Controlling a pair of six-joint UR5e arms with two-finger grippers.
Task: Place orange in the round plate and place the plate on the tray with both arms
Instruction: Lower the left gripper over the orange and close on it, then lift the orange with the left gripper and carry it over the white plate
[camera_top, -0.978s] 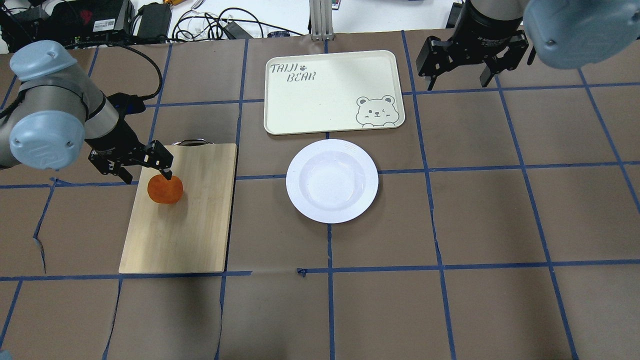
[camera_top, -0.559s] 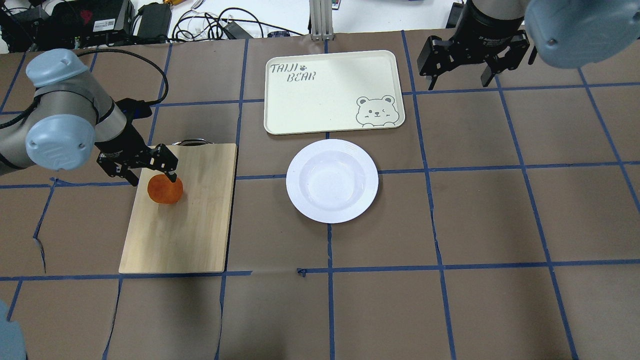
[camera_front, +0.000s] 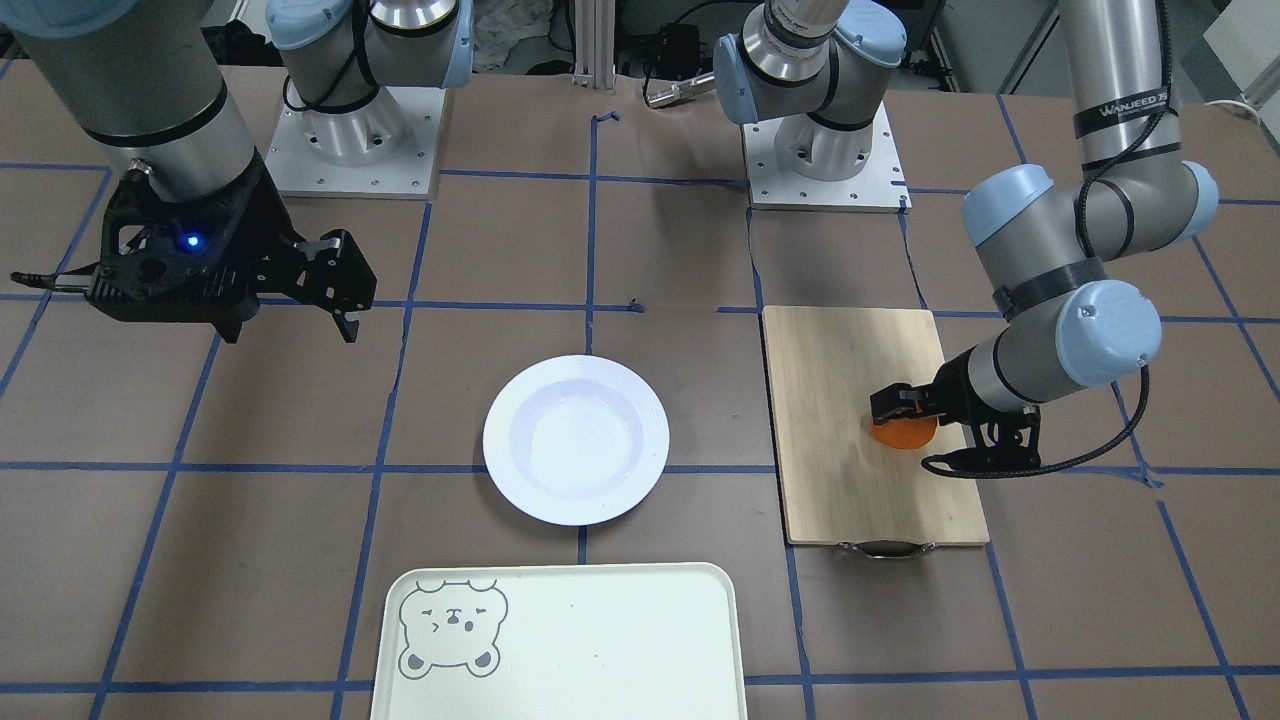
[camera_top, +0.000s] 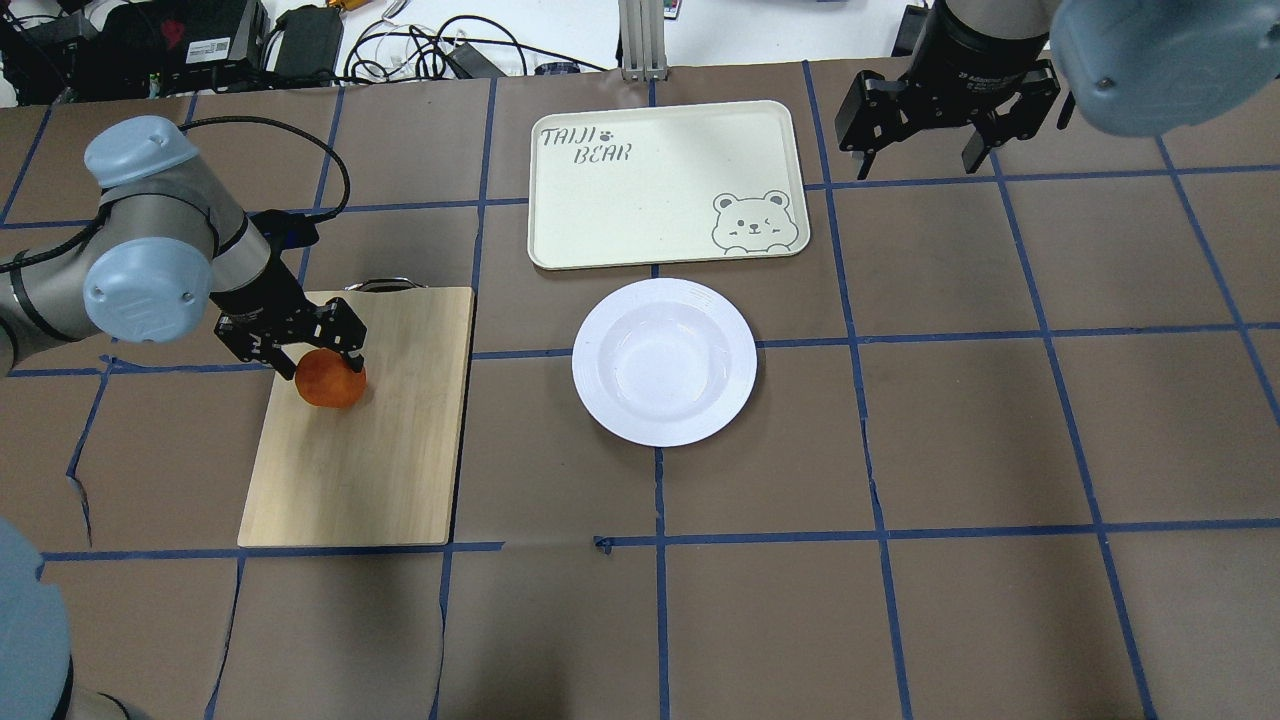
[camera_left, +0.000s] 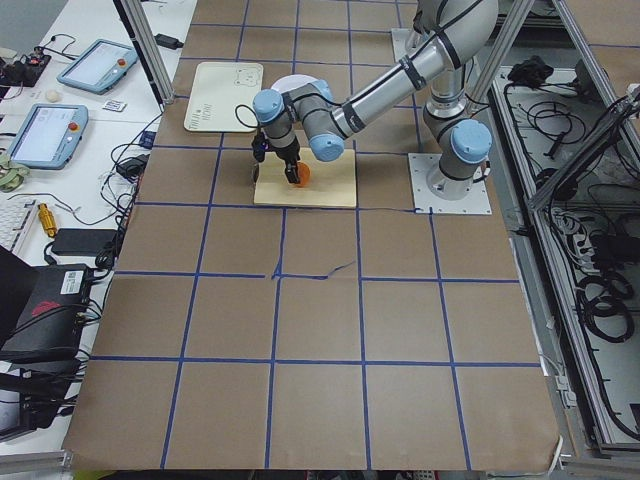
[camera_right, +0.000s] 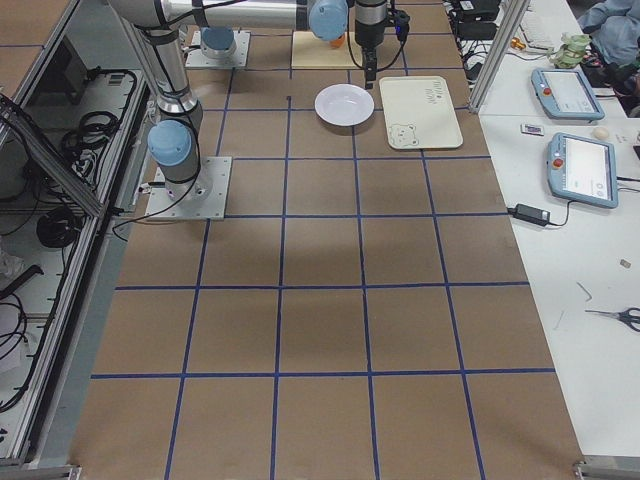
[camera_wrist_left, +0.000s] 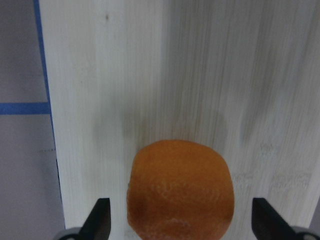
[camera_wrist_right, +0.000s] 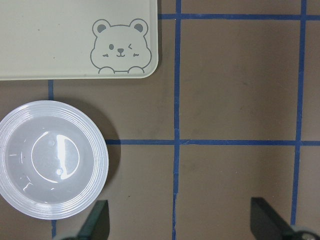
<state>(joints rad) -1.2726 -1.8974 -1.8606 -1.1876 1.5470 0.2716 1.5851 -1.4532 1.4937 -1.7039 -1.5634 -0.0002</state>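
Note:
The orange (camera_top: 331, 386) lies on a bamboo cutting board (camera_top: 370, 470) at the table's left. My left gripper (camera_top: 320, 360) is open and lowered over the orange, one finger on each side. In the left wrist view the orange (camera_wrist_left: 180, 190) sits between the fingertips (camera_wrist_left: 100, 221) with a small gap at both sides. The round plate (camera_top: 664, 361) is empty at the table's centre, just in front of the tray (camera_top: 640, 200). My right gripper (camera_top: 920, 150) hangs open above the table, to the right of the tray and holding nothing.
The cutting board's metal handle (camera_top: 380, 285) points towards the far side. Cables and electronics (camera_top: 200, 40) lie beyond the table's far edge. In the front-facing view, brown table surface (camera_front: 250, 560) lies bare to the left of the tray (camera_front: 580, 640).
My left gripper has moved lower over the orange. The orange, plate and tray have not moved. The right gripper is nearly unchanged.

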